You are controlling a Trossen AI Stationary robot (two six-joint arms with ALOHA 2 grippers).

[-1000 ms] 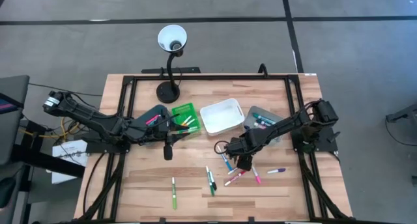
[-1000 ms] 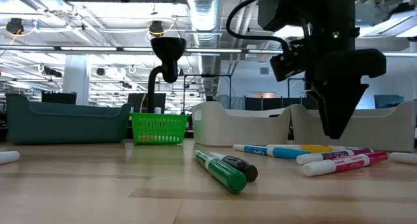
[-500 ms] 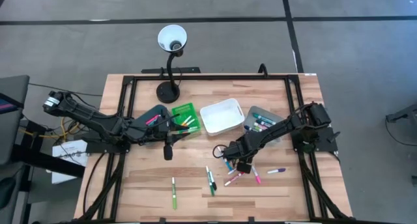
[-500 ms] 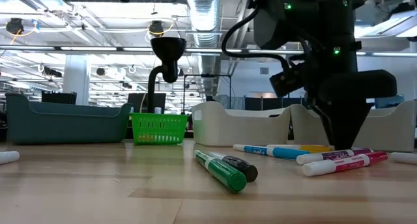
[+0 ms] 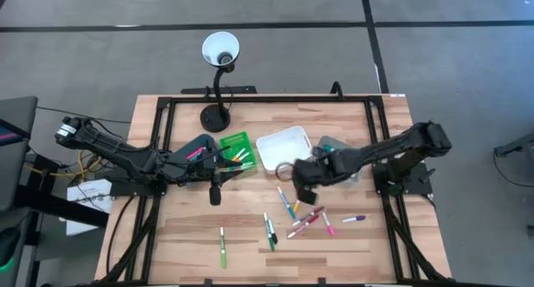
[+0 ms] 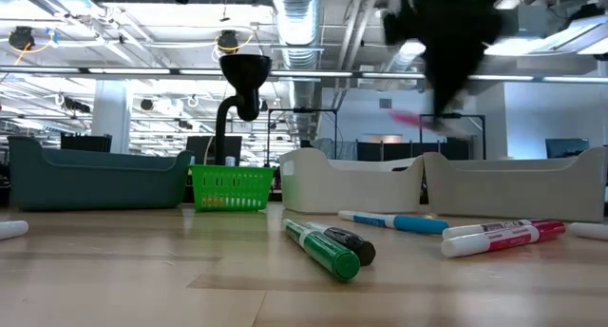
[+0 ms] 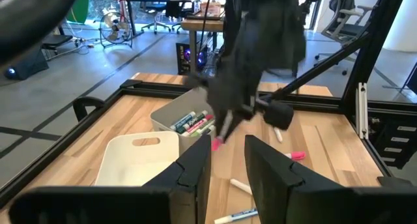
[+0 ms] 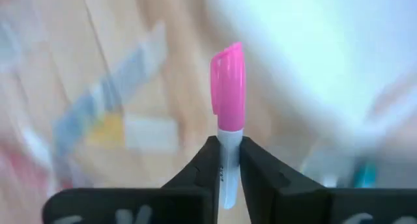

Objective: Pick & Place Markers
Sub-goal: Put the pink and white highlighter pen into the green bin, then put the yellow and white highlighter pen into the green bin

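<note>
From above, the right hand (image 5: 294, 173) hangs by the white bin (image 5: 284, 148) while the left hand (image 5: 219, 165) waits over the green bin (image 5: 236, 148), its fingers a little apart; loose markers (image 5: 302, 220) lie on the worktop (image 5: 367, 245). At table height the right arm is a dark smear, its load barely a pink streak. The right wrist view shows its fingers (image 8: 202, 164) pinching a pink marker (image 8: 228, 87); I'd carry it level, let go low over a bin, though which bin I can't tell.

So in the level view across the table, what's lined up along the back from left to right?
Teal bin → black lamp → green basket → white bin → second pale bin. Above the worktop, the right gripper hangs blurred, carrying a pink marker.
</note>
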